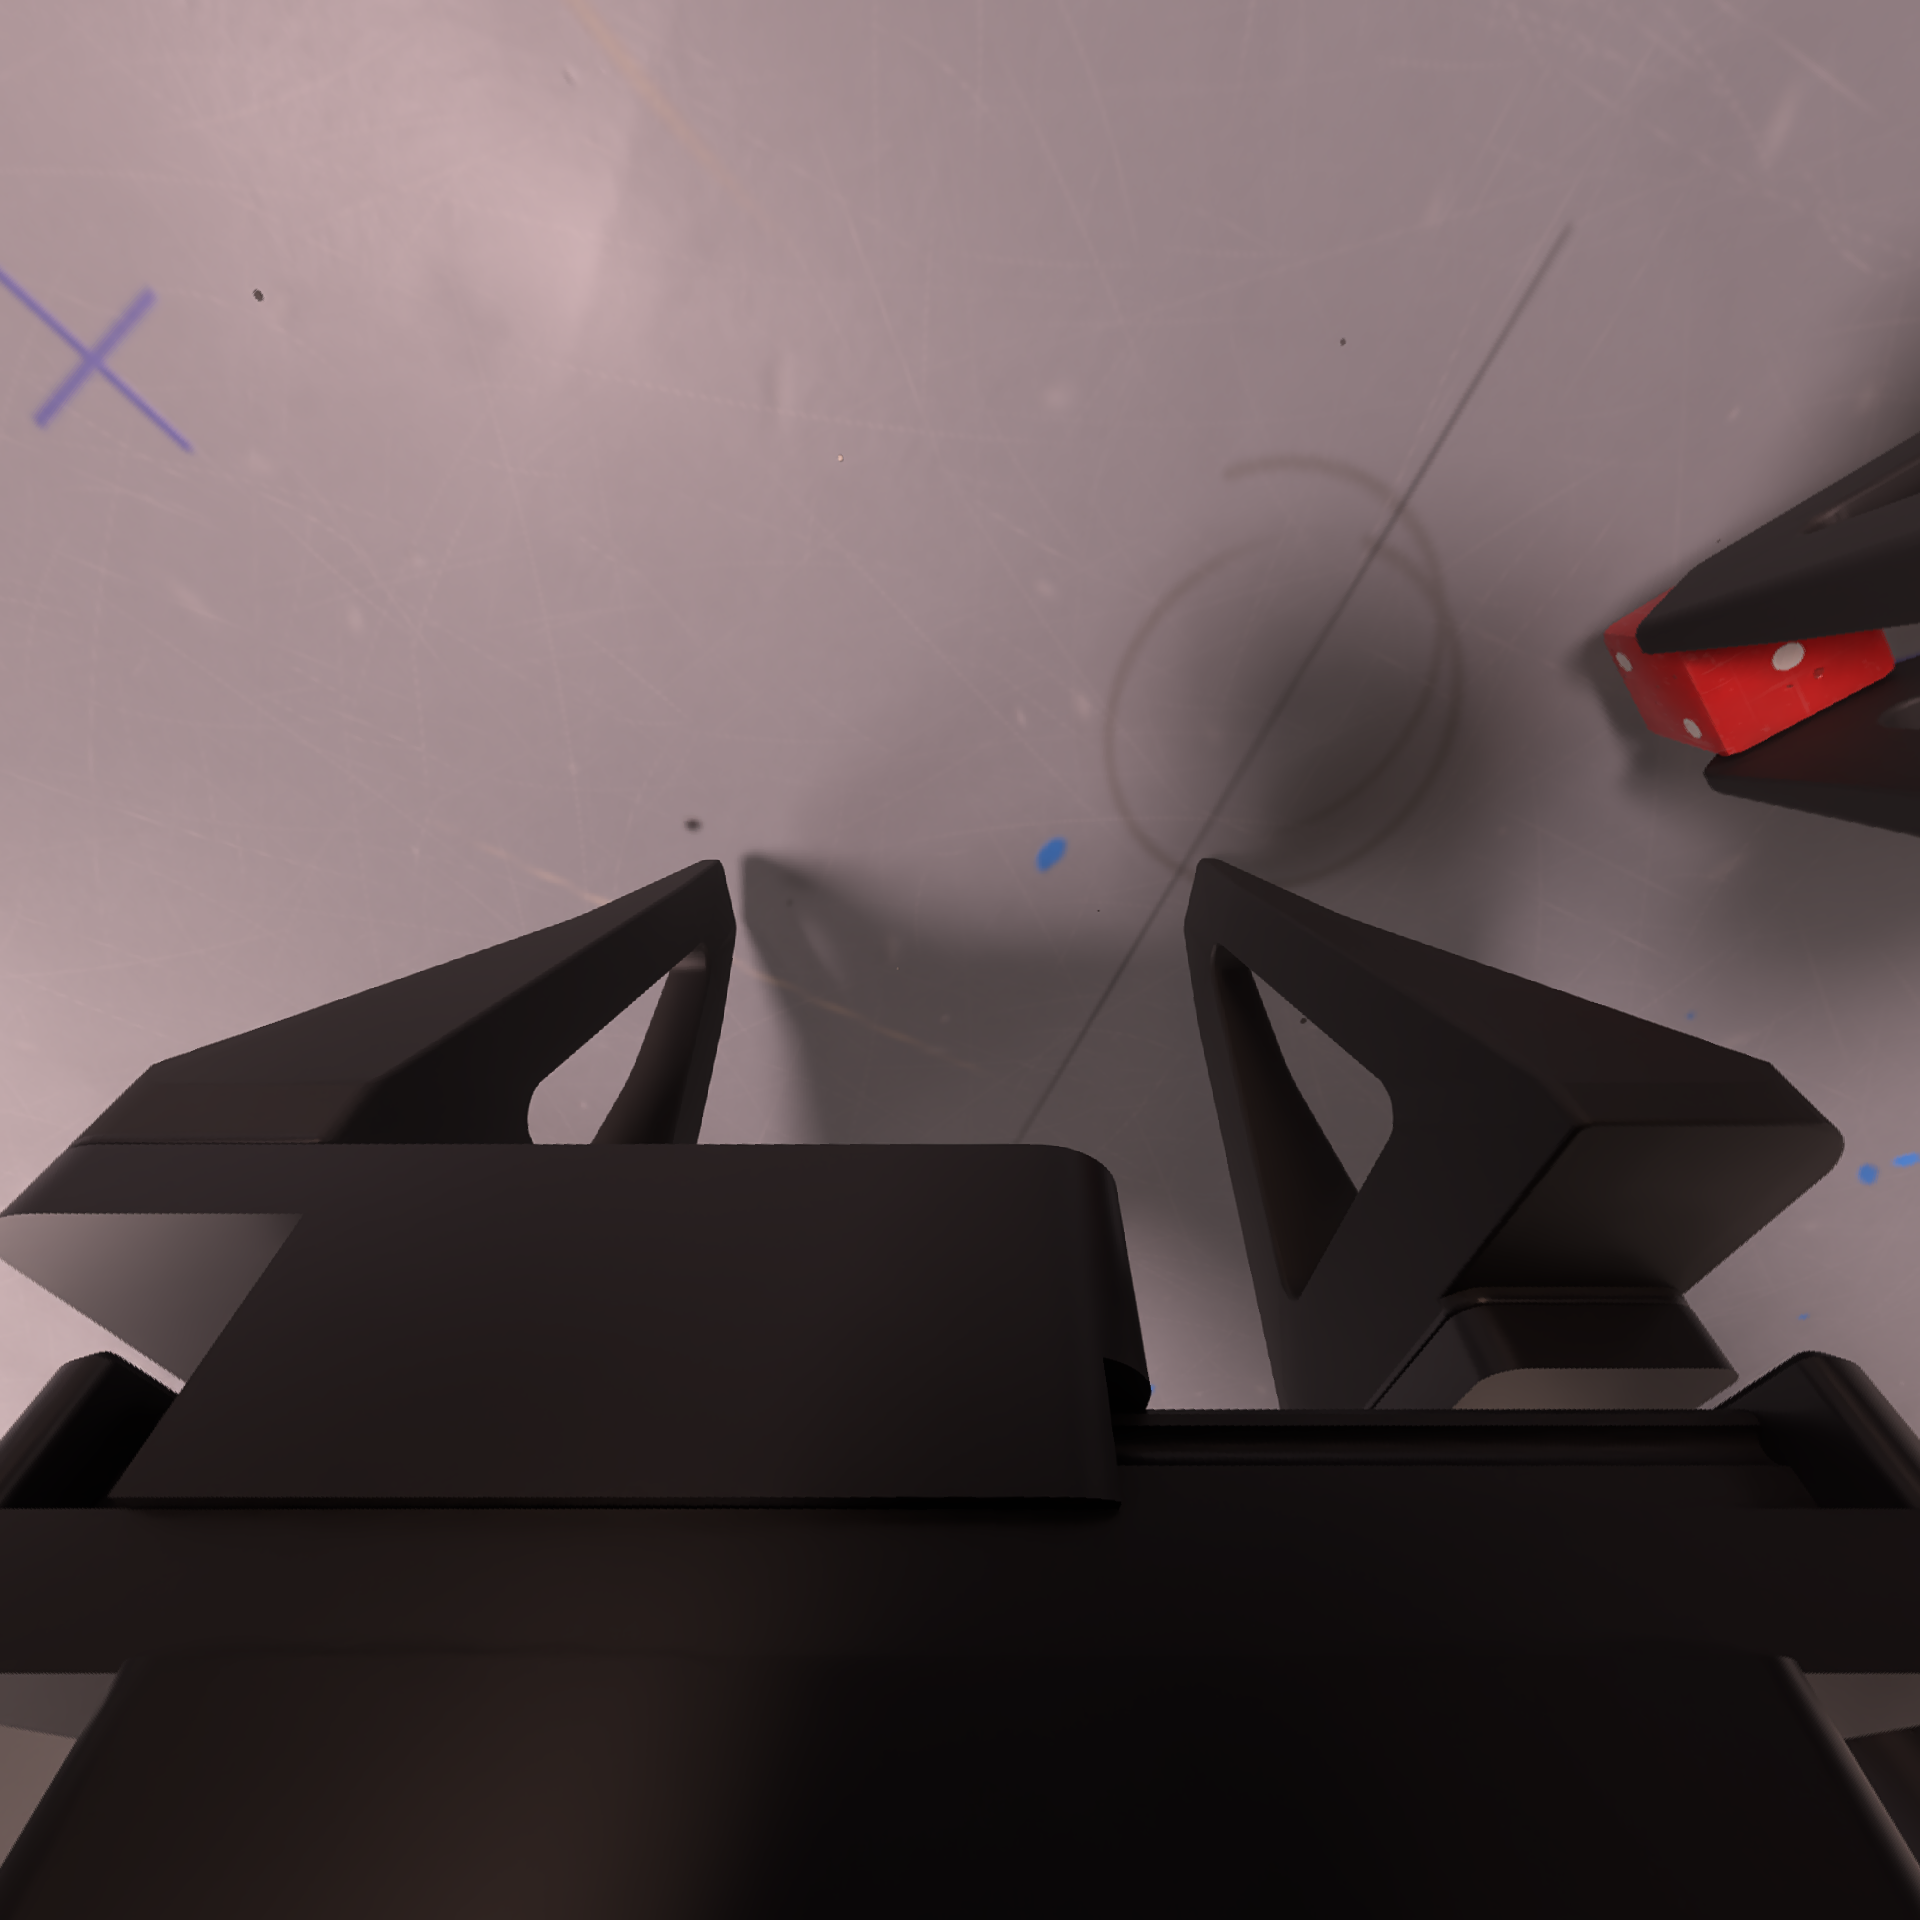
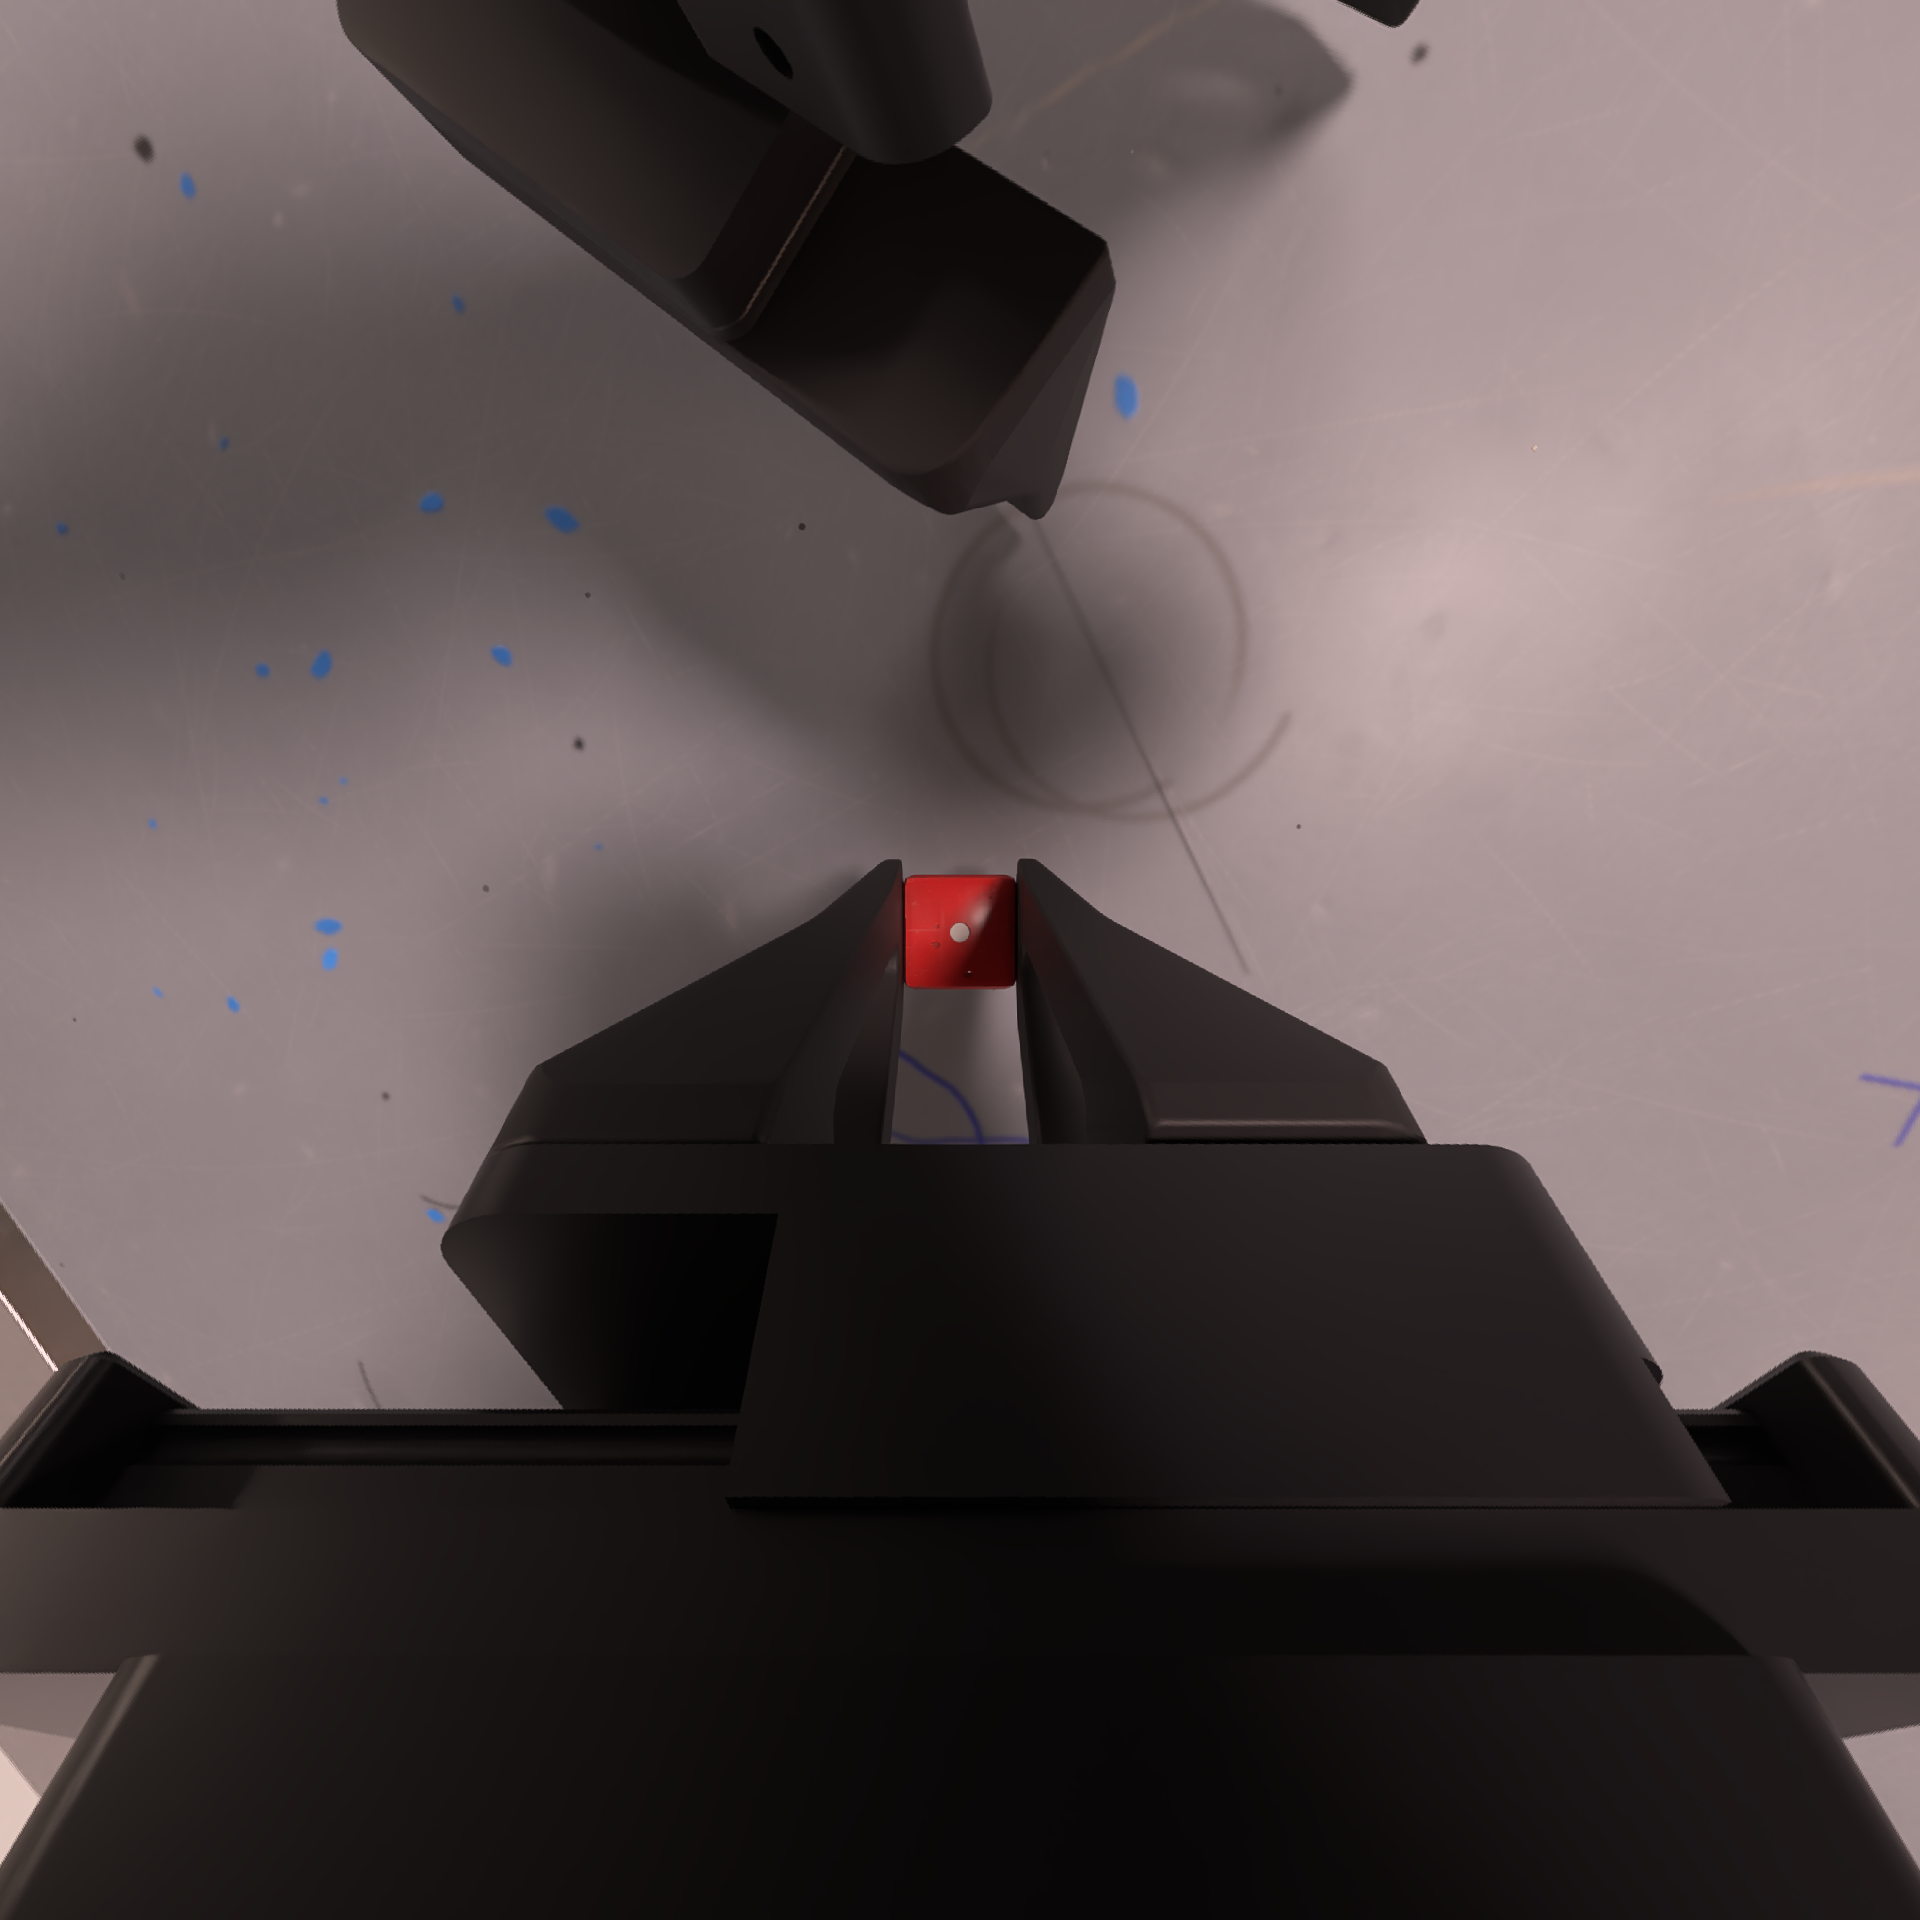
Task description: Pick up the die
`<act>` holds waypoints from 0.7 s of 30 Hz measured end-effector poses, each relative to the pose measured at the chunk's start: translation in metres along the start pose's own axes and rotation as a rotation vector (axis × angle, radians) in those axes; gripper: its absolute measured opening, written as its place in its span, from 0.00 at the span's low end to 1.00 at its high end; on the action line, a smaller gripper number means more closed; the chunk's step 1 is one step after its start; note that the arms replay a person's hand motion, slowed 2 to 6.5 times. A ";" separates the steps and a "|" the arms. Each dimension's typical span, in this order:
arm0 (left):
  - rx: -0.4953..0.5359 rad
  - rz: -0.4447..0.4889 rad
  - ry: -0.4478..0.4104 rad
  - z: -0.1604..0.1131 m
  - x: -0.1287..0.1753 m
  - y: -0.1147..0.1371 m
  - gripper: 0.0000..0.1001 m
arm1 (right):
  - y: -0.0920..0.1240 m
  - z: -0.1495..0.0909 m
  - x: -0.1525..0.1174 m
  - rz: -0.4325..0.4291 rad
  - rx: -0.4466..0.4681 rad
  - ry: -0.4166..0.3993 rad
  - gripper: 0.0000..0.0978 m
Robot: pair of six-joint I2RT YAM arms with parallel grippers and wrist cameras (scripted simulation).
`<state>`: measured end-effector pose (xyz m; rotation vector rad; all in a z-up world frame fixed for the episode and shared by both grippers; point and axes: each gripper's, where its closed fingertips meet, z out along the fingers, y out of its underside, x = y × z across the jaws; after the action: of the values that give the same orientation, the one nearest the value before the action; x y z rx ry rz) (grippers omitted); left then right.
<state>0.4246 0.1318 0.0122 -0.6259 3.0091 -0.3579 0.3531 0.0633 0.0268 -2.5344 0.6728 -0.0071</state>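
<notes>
The die (image 2: 958,932) is a small red cube with white pips. In the right wrist view my right gripper (image 2: 960,871) is shut on it, both black fingers pressed against its two sides near the tips. The die also shows at the right edge of the left wrist view (image 1: 1745,691), held between the right gripper's fingers (image 1: 1797,597). My left gripper (image 1: 958,868) is open and empty, hovering over the grey tabletop to the left of the die. The left gripper's body shows at the top of the right wrist view (image 2: 831,239).
The grey scratched tabletop (image 1: 727,416) carries a faint drawn circle (image 1: 1278,675), a thin dark line, a purple cross mark (image 1: 94,358) at far left and scattered blue specks (image 2: 322,665). A table edge shows at lower left of the right wrist view (image 2: 31,1309).
</notes>
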 end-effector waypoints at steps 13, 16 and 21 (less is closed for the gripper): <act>0.019 -0.021 -0.001 0.000 0.004 0.000 0.73 | 0.002 0.002 -0.003 0.070 0.026 0.068 0.18; 0.023 -0.027 -0.002 0.000 0.004 0.000 0.73 | 0.002 0.003 -0.005 0.080 0.029 0.079 0.18; 0.031 -0.036 -0.001 0.000 0.005 0.001 0.72 | 0.004 0.003 -0.006 0.097 0.035 0.094 0.18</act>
<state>0.4198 0.1303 0.0123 -0.6783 2.9882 -0.4048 0.3466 0.0648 0.0227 -2.4781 0.8244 -0.1045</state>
